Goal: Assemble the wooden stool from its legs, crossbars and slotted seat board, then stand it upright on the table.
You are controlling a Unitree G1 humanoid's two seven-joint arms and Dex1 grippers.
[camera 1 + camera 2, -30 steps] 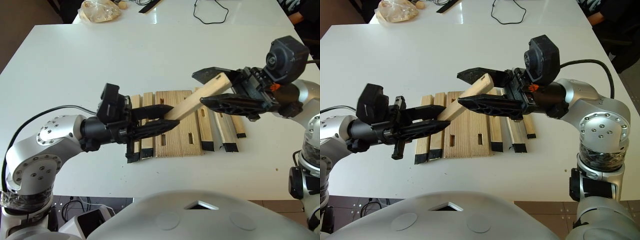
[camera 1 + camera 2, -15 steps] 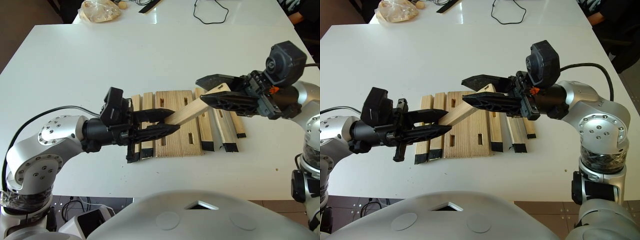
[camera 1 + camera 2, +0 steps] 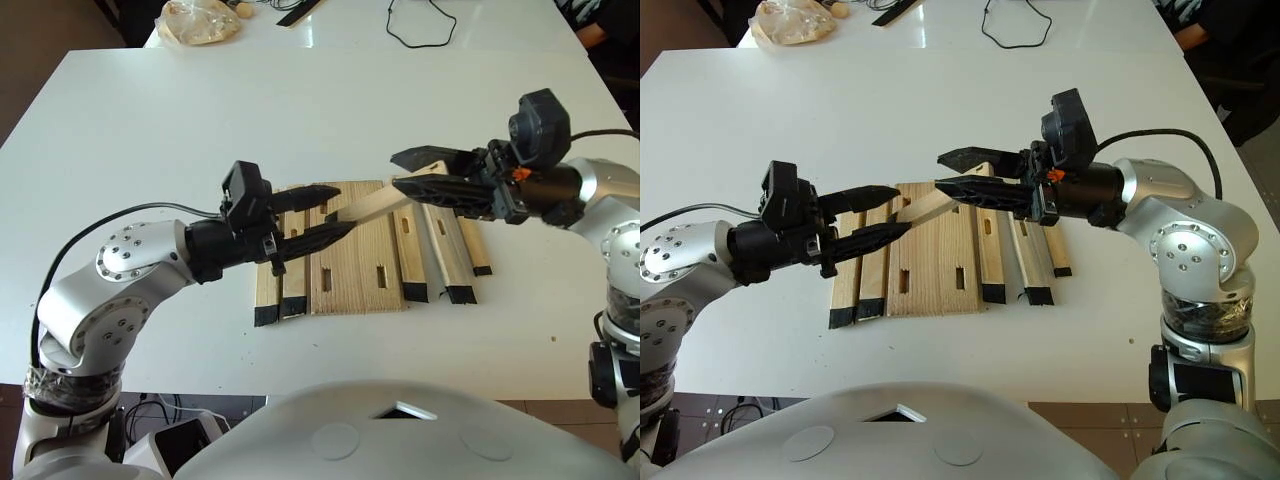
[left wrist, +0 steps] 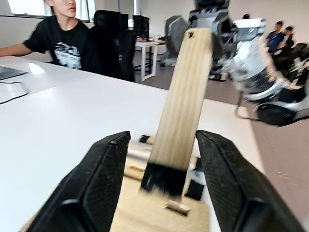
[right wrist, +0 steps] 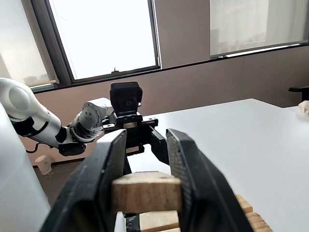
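We see the right gripper (image 3: 396, 170) closed on a pale wooden stool leg with a black tip (image 3: 372, 205). Its two black fingers (image 5: 193, 183) press flat against opposite sides of the leg's plain end. The leg is carried clear of the table, slanting from the right gripper toward the left gripper (image 3: 347, 207). It passes above a flat slotted wooden seat board (image 3: 350, 270).

The left gripper is spread wide. Its fingers (image 4: 104, 183) stand on either side of the leg's black-tipped end, and we can make out a gap on each side, so it has hold of nothing.

The seat board lies flat on the white table (image 3: 150, 120), below both grippers, with its narrow slots facing up. Two pale wooden sticks with black ends (image 3: 270, 295) lie snug against the board's left edge, their far parts hidden under the left arm. On the board's right side we see a row of similar black-ended sticks (image 3: 445, 265), lying side by side and parallel to the board.

Far back, well apart from all this, rest a crumpled bag (image 3: 200, 20) and a looped black cable (image 3: 420, 25).
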